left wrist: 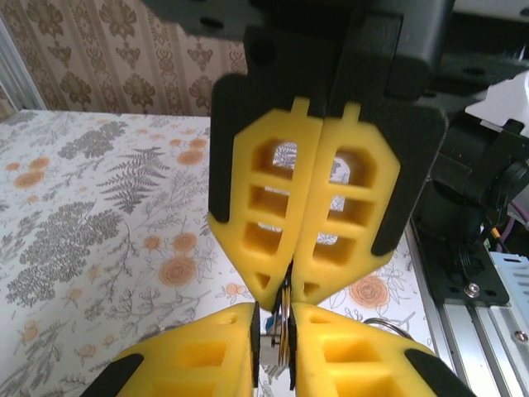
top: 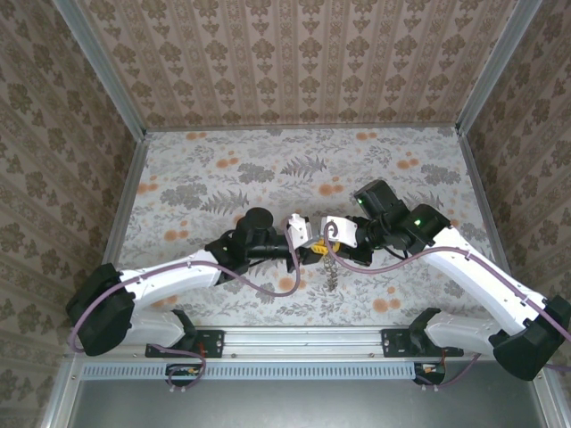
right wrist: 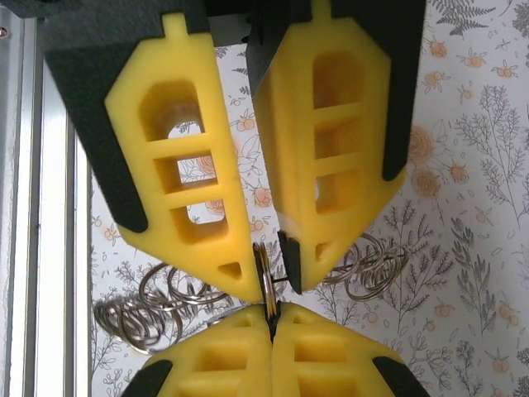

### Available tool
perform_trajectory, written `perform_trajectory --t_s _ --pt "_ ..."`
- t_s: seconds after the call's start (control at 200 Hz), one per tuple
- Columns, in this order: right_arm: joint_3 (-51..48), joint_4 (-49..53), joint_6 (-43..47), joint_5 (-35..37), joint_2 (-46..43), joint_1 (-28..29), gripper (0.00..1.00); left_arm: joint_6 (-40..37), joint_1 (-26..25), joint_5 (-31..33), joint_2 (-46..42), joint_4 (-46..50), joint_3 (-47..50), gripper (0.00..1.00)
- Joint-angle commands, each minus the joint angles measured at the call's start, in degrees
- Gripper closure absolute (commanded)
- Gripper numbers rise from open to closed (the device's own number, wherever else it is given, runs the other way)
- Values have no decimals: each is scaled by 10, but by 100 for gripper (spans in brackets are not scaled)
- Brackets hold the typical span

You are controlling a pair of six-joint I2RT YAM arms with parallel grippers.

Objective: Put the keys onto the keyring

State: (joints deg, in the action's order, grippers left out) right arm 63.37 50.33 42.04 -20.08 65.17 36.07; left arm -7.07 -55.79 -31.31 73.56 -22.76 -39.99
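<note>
Yellow fingertips of the left gripper [left wrist: 277, 314] are drawn almost together, with only a narrow slot between them, and a thin metal loop stands in that slot. Between the two arms, above the flowered table [top: 223, 169], the keys [top: 332, 270] are held up off the surface. From the top camera they hang as a short chain-like bunch directly below the meeting fingertips. From the right wrist, coiled loops are seen spilling out to either side of the pinch. Tip to tip against the left one, the right gripper [right wrist: 271, 318] is pressed fully together, with the edge of a loop clamped in its seam. The task is judged to be in its middle. The bunch is lifted and gripped by the right gripper only, and much of it appears already strung together. Whether the loop at the tips has been threaded cannot be told, since the join is hidden by the fingers. Threading, if unfinished, and release are judged to be left.
</note>
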Motion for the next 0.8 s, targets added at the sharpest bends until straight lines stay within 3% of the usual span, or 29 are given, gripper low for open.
perform_trajectory --t_s 0.0,0.14,0.485,0.53,0.57,0.735,0.795 --pt "2 -9 2 -2 -1 5 100 9 2 -16 2 -17 -18 82" --pt "1 -17 -1 -8 -7 5 100 7 2 -22 4 -15 -18 88" --pt "3 -32 -8 -22 -18 5 100 5 -2 1 13 -18 -18 84" --pt "3 -32 -8 -23 -19 5 100 3 -2 6 11 -17 -16 89" --pt "3 -32 -8 -24 -19 5 100 -1 -2 5 9 -16 -15 100" --pt "-11 -40 -10 -28 -30 0 100 -9 -2 9 -7 -22 -6 100" --pt "-22 -45 -12 -41 -41 -11 84 -8 -2 13 -15 -40 2 100"
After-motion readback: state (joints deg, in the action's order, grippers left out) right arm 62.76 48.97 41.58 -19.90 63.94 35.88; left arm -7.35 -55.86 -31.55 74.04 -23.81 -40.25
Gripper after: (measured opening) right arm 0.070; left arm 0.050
